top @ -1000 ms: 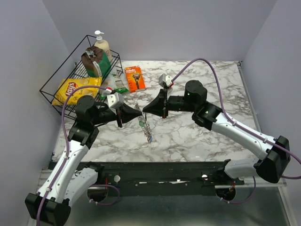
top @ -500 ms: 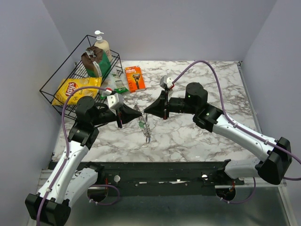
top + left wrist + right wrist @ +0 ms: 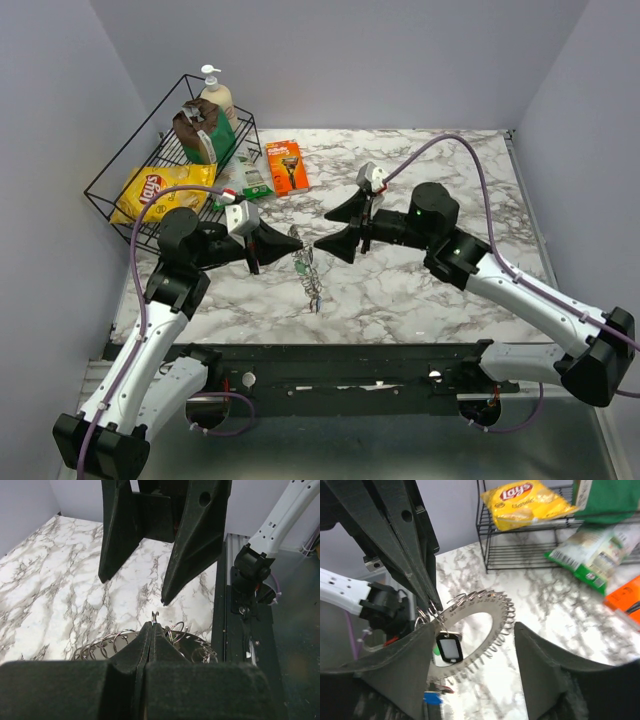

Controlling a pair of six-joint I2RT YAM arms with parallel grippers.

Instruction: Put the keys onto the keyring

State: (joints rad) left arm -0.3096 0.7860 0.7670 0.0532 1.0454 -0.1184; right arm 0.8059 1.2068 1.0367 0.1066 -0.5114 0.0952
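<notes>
Keyring (image 3: 492, 611) upright, top pinched, keys (image 3: 314, 291) dangling below

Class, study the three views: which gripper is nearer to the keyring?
Left. The left gripper is shut on the keyring, holding it off the table. The right gripper is open, close beside it on the opposite side.
</notes>
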